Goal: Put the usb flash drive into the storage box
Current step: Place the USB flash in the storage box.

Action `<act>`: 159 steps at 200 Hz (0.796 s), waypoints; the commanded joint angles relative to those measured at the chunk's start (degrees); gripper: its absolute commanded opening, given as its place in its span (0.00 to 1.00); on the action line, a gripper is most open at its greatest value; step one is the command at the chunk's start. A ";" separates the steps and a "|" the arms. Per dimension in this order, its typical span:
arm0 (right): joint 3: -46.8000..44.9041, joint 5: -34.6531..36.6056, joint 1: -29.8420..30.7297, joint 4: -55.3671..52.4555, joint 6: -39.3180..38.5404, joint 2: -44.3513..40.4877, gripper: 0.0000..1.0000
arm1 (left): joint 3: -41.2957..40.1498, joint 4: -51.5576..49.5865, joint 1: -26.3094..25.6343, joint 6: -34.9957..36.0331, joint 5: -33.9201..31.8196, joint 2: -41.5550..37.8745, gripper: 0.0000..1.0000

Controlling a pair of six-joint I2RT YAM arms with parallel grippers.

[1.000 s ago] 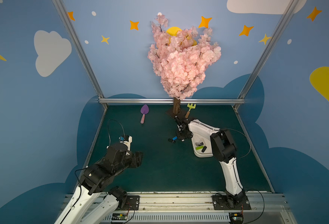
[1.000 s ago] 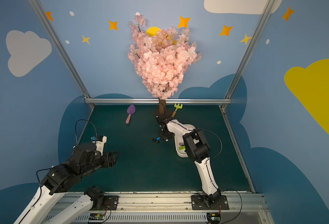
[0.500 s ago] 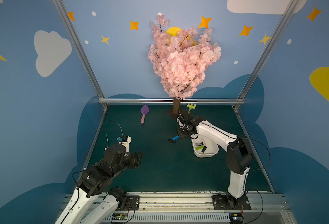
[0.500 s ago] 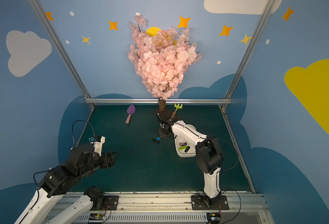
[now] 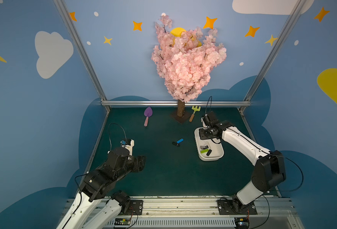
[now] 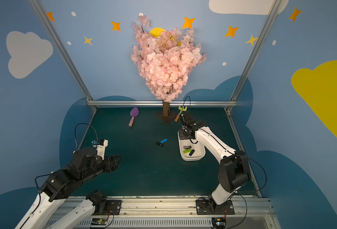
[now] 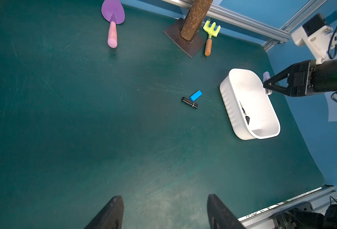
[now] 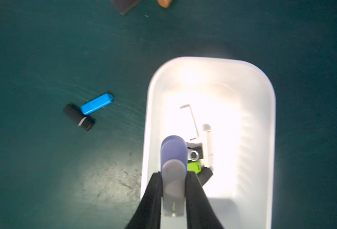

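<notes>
A second ago the right gripper [image 8: 172,175] was low over the loose drives on the mat [image 5: 163,174]. It has since swung across and now hangs above the far end of the storage box [image 5: 211,159]. The left gripper [image 7: 164,198] has stayed where it was, jaws spread wide and holding nothing. The right jaws are pinched tight on the usb flash drive [image 8: 173,152]. It has a rounded lavender body with a grey section next to the fingertips and sticks out past them, above the box and close to one long wall. It is clear of the green drive [image 8: 194,166] and the other drives lying on the box floor. A blue drive [image 5: 180,141] and a black drive [image 5: 176,144] lie touching on the mat beside the box
</notes>
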 commanded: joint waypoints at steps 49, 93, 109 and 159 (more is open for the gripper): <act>-2.67 0.74 -3.61 1.33 2.45 2.96 0.14 | -0.44 0.58 -0.54 -0.47 0.50 0.29 0.70; -0.95 0.60 -4.14 1.37 2.46 6.68 0.32 | -0.51 0.43 -1.14 -0.60 -0.12 0.21 0.70; -0.36 0.20 -4.22 1.20 2.47 7.34 0.39 | -0.45 0.37 -1.22 -0.66 -0.15 0.20 0.70; -3.59 -3.67 -3.72 3.84 2.40 1.07 0.44 | -0.78 0.29 -2.05 -1.14 -1.22 0.64 0.70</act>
